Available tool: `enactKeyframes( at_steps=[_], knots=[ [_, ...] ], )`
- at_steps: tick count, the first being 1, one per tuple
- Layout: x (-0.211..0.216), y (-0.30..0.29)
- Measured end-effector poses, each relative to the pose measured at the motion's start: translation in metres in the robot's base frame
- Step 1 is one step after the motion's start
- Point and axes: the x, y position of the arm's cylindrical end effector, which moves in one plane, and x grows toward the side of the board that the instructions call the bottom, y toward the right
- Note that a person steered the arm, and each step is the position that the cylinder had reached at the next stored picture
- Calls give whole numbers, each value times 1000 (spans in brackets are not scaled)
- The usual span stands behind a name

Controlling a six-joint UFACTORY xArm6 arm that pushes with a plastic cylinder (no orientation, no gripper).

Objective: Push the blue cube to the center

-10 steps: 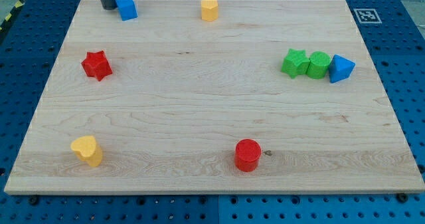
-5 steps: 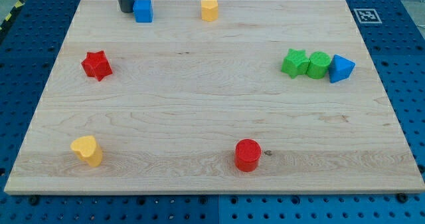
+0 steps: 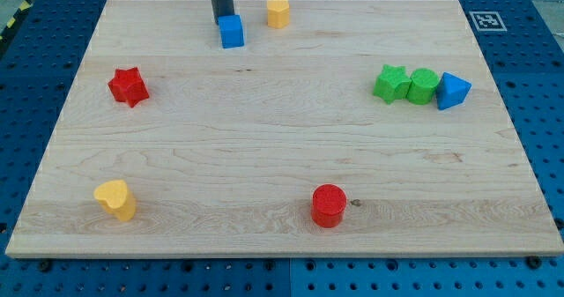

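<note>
Sitting near the counter (image 3: pixel 79 112) top edge, the blue cube (image 3: pixel 232 31) is touching my tip (image 3: pixel 221 24) at its 10 o'clock. The arm is carrying no pincer, so nothing is being grasped; the centre is lying toward the cube's 5 o'clock, roughly in line with the tip.

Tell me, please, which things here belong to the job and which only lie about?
Job: blue cube; my tip, touching its upper-left side.

Lying about: yellow block; red star; green star; green cylinder; blue triangular block; yellow heart; red cylinder.

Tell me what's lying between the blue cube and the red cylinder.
Nothing: in the camera view, only bare wood separates the blue cube from the red cylinder.
</note>
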Motion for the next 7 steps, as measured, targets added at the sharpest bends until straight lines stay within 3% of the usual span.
enactKeyframes(
  at_steps=[2, 5, 7],
  knots=[
    [29, 18],
    [8, 17],
    [45, 11]
  ],
)
